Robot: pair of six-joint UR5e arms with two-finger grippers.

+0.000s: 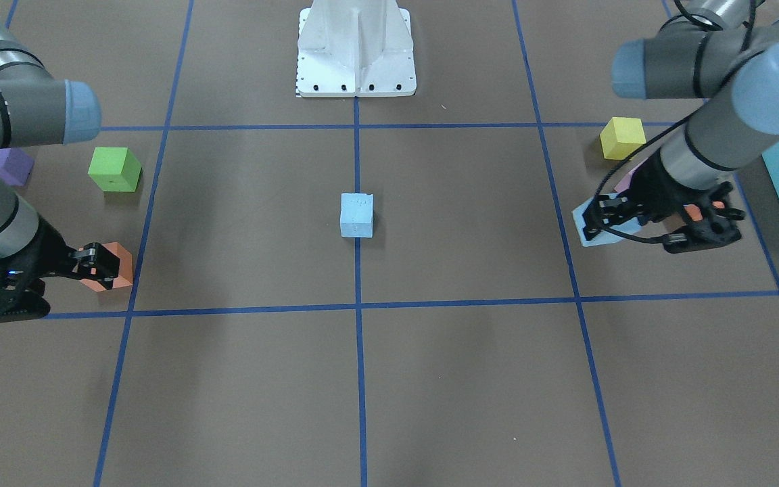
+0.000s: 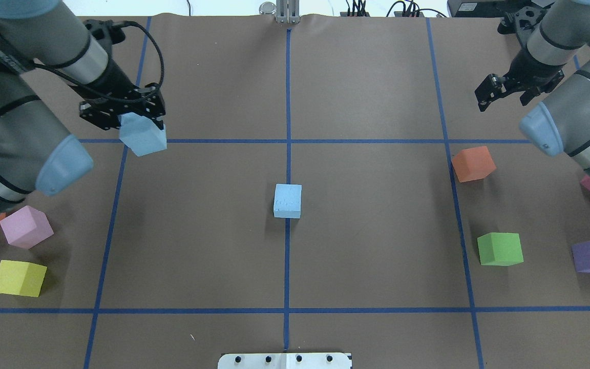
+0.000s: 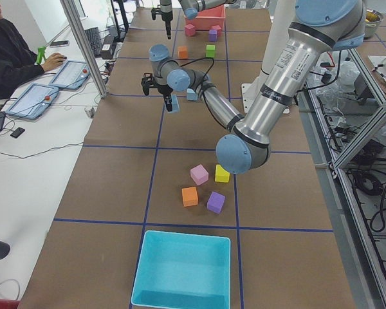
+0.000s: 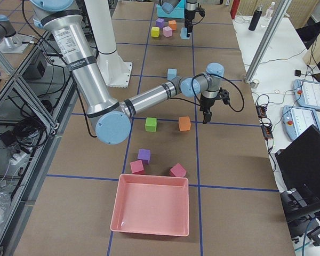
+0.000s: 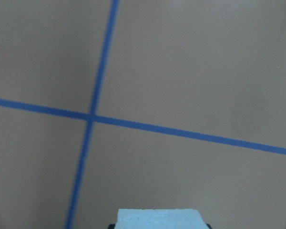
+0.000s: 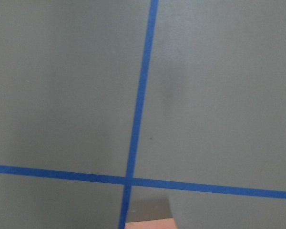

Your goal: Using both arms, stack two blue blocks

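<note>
Overhead exterior shows your left gripper (image 2: 140, 123) clamped on the held blue block (image 2: 144, 137), up off the table, so carry it over the centre blue block (image 2: 288, 201) on the middle line, square the faces and lower gently; your right gripper (image 2: 500, 92) holds nothing, and it stands wide open.

Left arm (image 2: 23, 102): thick silver-grey tube segments, darker grey joint housings, pale blue round end caps, thin black rings at seams. Thin black cable (image 2: 157, 56) loops along forearm to wrist. Left gripper (image 2: 140, 123): black, two-finger, open linkage frame with visible pivots.
Right arm (image 2: 576, 118): same silver-grey tubes, blue caps, black seam rings. Right gripper (image 1: 92, 262): black, skeletal frame, perforated side plates.
White metal base pedestal (image 1: 356, 61): ribbed, flat flange, row of black screws along edge.
</note>
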